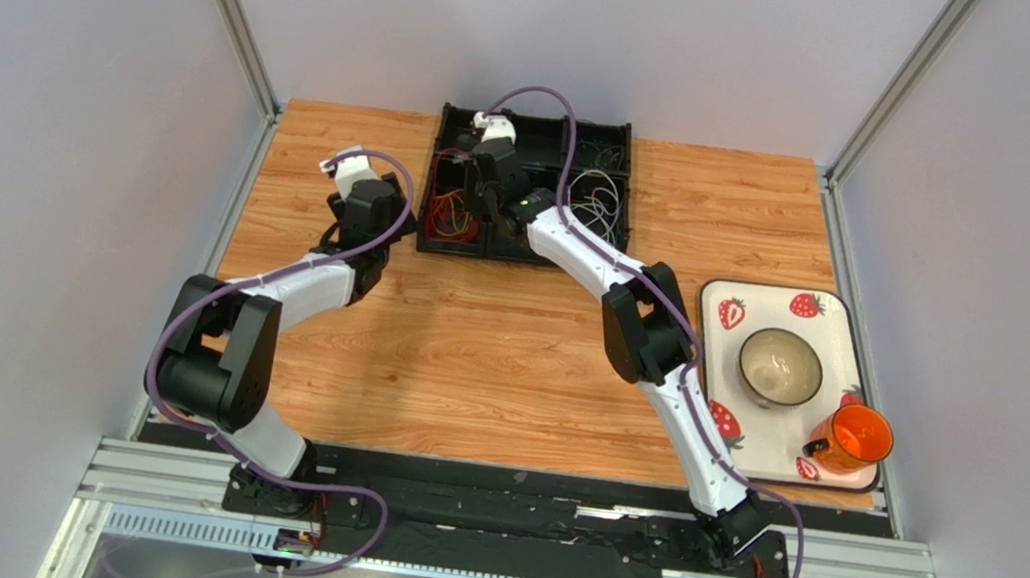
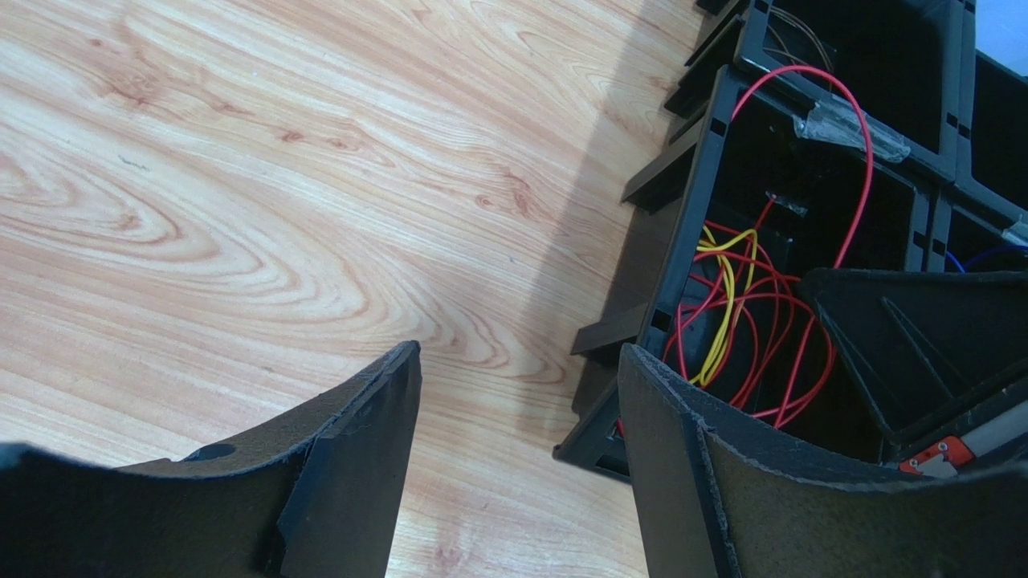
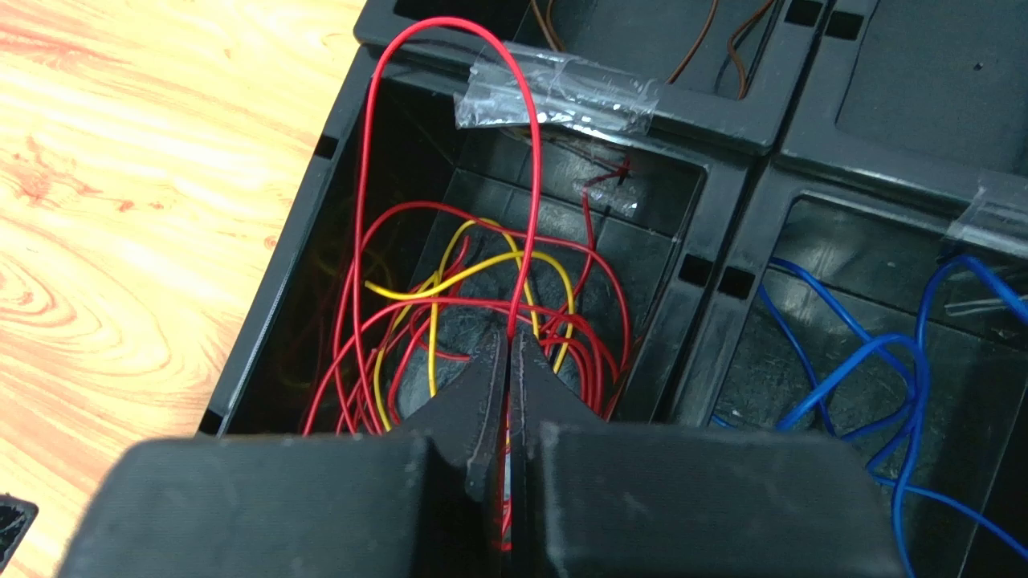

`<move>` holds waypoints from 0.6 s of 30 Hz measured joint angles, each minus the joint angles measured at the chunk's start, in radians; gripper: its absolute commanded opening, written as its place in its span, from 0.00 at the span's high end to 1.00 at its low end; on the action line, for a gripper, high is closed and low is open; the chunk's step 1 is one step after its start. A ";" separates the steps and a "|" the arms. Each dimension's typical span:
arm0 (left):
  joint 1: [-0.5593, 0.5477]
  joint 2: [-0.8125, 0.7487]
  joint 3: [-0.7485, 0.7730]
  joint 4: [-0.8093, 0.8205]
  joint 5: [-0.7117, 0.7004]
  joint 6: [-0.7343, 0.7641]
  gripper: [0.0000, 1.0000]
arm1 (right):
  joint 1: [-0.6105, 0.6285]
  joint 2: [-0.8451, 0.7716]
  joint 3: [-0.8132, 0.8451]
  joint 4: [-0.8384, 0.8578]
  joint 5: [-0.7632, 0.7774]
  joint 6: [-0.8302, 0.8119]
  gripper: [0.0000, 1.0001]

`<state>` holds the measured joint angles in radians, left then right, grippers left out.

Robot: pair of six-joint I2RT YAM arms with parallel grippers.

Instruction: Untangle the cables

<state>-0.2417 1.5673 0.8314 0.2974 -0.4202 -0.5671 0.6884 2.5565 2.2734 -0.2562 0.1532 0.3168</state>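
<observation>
The cables lie in a black compartment tray (image 1: 627, 186) at the back of the table. Red cable (image 3: 377, 145) and yellow cable (image 3: 483, 267) are tangled in one compartment, and blue cables (image 3: 845, 361) fill the one to its right. My right gripper (image 3: 509, 340) is down in the red and yellow compartment, shut on a red cable that loops up over the taped divider (image 3: 555, 90). My left gripper (image 2: 519, 355) stands open over bare wood just left of the tray's corner (image 2: 603, 434), holding nothing. The same red cable (image 2: 863, 157) shows in the left wrist view.
White cables (image 1: 601, 197) lie in the tray's right compartment. A strawberry-print tray (image 1: 824, 317) at the right edge carries a bowl (image 1: 780, 366) and an orange cup (image 1: 861, 435). Metal frame posts and grey walls enclose the wooden table (image 1: 498, 360).
</observation>
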 measured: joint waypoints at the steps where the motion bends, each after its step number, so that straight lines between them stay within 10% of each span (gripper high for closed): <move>1: 0.000 0.000 0.000 0.000 0.000 0.000 0.30 | 0.002 -0.003 -0.006 0.003 0.002 0.000 1.00; 18: 0.000 0.000 0.000 -0.002 0.000 0.000 0.30 | 0.009 -0.138 -0.034 -0.130 -0.018 -0.018 0.44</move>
<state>-0.2417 1.5673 0.8314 0.2955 -0.4206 -0.5671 0.6975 2.4184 2.2391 -0.3859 0.1352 0.2985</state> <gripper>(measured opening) 0.695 0.531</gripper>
